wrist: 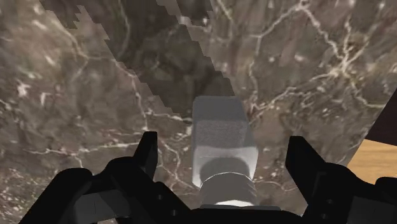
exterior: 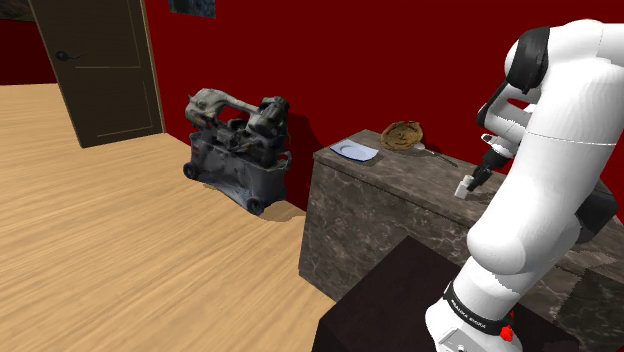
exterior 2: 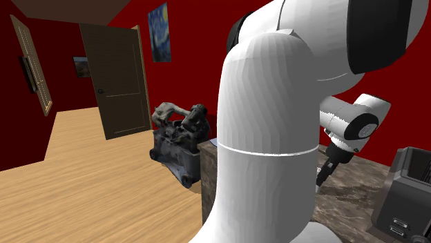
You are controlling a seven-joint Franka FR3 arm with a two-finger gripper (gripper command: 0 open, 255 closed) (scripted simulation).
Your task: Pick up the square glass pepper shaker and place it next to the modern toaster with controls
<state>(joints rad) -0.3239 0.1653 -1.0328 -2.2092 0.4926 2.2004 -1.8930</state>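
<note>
I am hovering the hand [wrist: 224,151], fingers apart, either side of the pale shaker [wrist: 219,137] standing on the marbled surface [wrist: 76,95]; contact is hard to judge, probably none. Closing off-centre is risking tipping it, or it slipping out toward the toaster [exterior 2: 407,190].

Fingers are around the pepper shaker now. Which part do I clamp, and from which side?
Clamp the square body of the pepper shaker just below its round cap, coming down from above. Its flat opposite walls face the fingers of the open gripper, which straddle it without touching. The cap is round and narrower.
</note>
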